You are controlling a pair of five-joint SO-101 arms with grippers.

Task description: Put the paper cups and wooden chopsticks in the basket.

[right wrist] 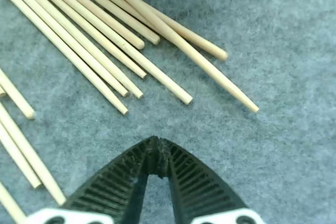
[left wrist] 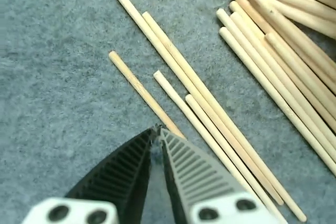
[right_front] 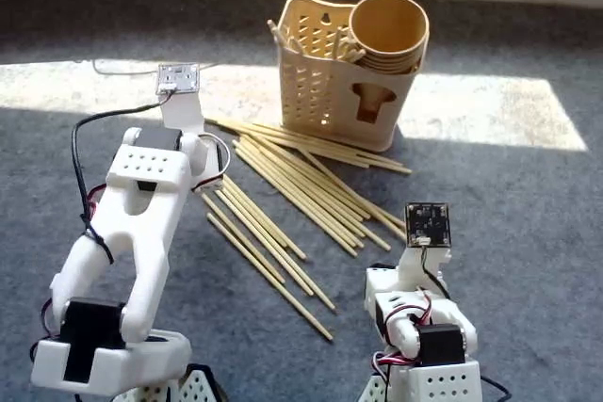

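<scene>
The paper cups sit nested in the basket at the far side of the desk, with a few sticks standing beside them in it, so I judge the cup part done and the chopsticks the work in hand. Most of the chopsticks lie loose on the desk in a slanting spread in front of the basket, between my two arms. My left gripper is closed with its tips together and nothing between them, poised just over the far end of a single chopstick that lies a little apart from its neighbours. My right gripper is likewise closed and empty, hanging over bare surface near the ends of another bunch. The next move, as I see it, calls for opening the left gripper, straddling that lone stick across its width and closing on it; the thin round wood may roll or slip. The desk is covered in grey felt-like cloth, crossed by a bright band of sunlight behind the basket.
</scene>
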